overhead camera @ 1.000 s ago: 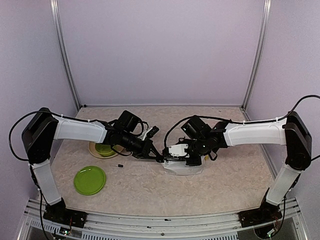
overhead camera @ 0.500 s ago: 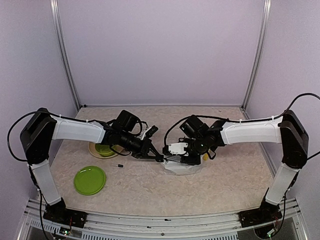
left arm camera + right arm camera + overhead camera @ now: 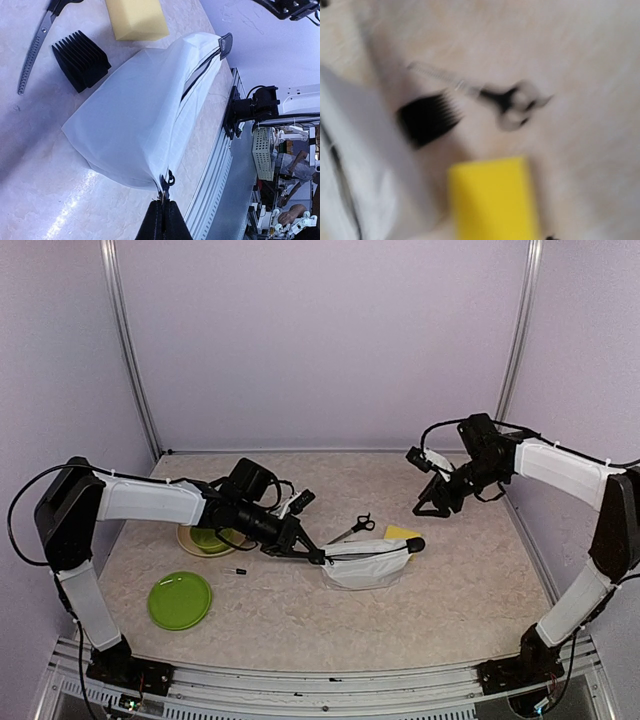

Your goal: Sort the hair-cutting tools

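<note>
The soft white zip pouch with black ends (image 3: 135,110) is judged to be held ready so that tools can be put into it. The left gripper (image 3: 162,220) is shut tight, and the end of the pouch is pinched right at its fingertips. The pouch lies stretched out in front of those fingers, and its zip looks partly undone. On the far side of the pouch from the left fingers, the small black ribbed comb guard (image 3: 80,60) is seen just beside the pouch. The slim steel scissors with black handles (image 3: 36,42) lie just past the guard, and a yellow foam block (image 3: 136,19) lies near them. The right gripper (image 3: 428,508) hangs in the air, well apart from all of these and touching nothing. Its fingers are partly open. Next, it is thought, the right fingers must be brought down over the guard or the scissors and closed on one. That tool must then be carried to the pouch.
</note>
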Controlling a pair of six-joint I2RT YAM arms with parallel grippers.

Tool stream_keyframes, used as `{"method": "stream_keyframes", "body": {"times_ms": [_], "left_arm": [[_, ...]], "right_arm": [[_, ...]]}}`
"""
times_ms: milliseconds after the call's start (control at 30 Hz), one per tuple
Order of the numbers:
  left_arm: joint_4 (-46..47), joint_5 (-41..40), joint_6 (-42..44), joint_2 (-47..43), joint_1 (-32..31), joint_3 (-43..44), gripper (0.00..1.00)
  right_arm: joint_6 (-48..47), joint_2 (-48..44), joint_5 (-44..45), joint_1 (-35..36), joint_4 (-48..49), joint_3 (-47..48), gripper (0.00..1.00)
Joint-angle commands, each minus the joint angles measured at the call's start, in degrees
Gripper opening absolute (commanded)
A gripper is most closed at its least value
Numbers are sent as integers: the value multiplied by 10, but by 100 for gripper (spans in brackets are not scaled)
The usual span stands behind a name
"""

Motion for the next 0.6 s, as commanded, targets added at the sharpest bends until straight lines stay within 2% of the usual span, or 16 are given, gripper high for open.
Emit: {"method": "stream_keyframes", "body": {"times_ms": [0, 167, 500, 567], "left_arm": [[-19, 11, 21, -13, -7, 9, 4], [-20, 10, 22, -11, -14, 14, 4], [-20, 8, 24, -17, -22, 11, 4], [-20, 7, 25, -19, -22, 7, 4]], "right_arm": [[-10, 34, -182, -37, -151, 0, 53], [-65, 49, -232, -48, -229, 0, 55], [-15, 85, -169, -44, -171, -34, 49], [-16, 92, -164, -34, -170, -35, 44]]}}
